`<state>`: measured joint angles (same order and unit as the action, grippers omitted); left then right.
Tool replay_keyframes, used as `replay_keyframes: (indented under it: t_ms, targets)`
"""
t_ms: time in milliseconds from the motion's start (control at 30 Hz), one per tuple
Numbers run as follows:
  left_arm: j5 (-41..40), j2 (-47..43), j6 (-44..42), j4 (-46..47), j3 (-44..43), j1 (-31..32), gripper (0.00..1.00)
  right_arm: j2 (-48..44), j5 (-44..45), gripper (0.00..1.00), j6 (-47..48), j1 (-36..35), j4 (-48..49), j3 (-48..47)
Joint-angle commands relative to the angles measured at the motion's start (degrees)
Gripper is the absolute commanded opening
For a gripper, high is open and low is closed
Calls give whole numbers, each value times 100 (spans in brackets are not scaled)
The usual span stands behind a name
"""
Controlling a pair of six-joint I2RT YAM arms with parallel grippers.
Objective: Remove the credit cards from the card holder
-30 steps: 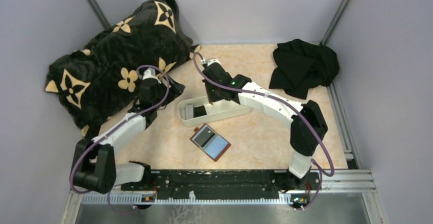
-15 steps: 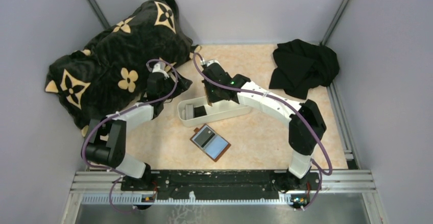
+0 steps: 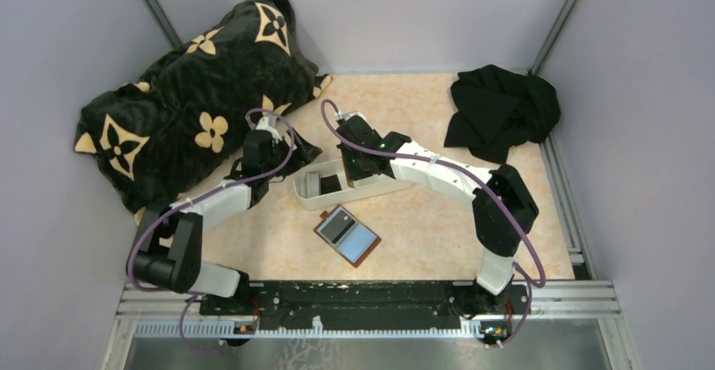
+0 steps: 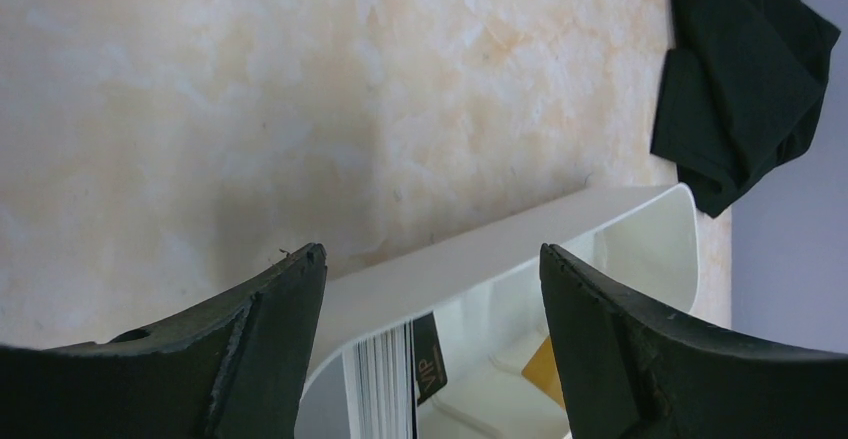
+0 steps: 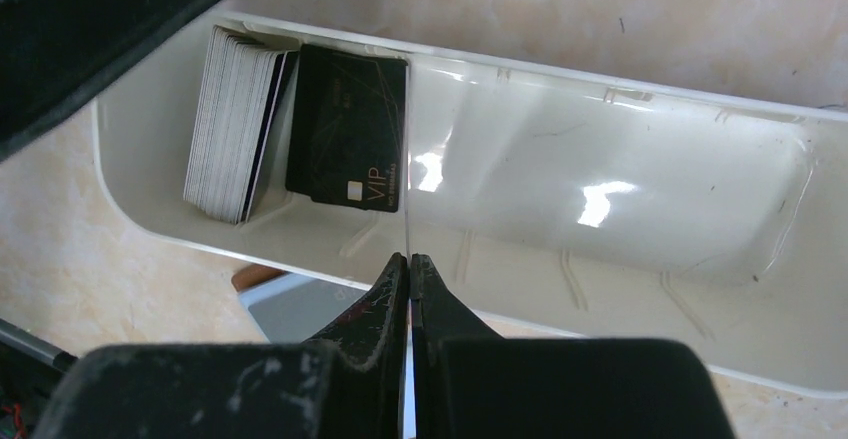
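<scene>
The right gripper (image 5: 408, 269) is pinched tight on a credit card (image 5: 407, 159), seen edge-on as a thin bright line rising from the fingertips at the bottom centre of the wrist view. The card hangs over the white tray (image 5: 620, 259), which runs across the middle of that frame. At the tray's left end a stack of cards (image 5: 230, 124) stands on edge, with a black card (image 5: 350, 129) leaning beside it.

The left gripper (image 4: 430, 259) is spread wide and holds nothing; it is just beside the tray's left end.

The card holder (image 3: 347, 235) lies open on the table, below the tray at the centre of the top view. What looks like a dark card (image 3: 339, 226) fills its upper-left half.

The cards are likely light, stiff and slick, with little thickness to catch. A pinch across the flat faces near a short edge should hold best, while a glancing grip could let one slide or twist free
</scene>
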<state>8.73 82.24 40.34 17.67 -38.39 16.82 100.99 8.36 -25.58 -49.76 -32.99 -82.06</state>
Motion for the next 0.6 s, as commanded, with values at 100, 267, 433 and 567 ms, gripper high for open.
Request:
replay_keyframes:
  t_ms: [100, 267, 433, 567]
  targets:
    - [119, -586, 29, -248, 422, 76, 84, -136, -100, 0, -93, -78, 265, 0]
    - [208, -790, 31, -347, 499, 72, 85, 88, -148, 0, -138, -165, 268, -108]
    - [346, -952, 75, -378, 564, 77, 86, 259, -235, 0, -141, -184, 296, -129]
    - [470, -1068, 177, -394, 637, 89, 86, 535, -333, 0, -120, -223, 206, -257]
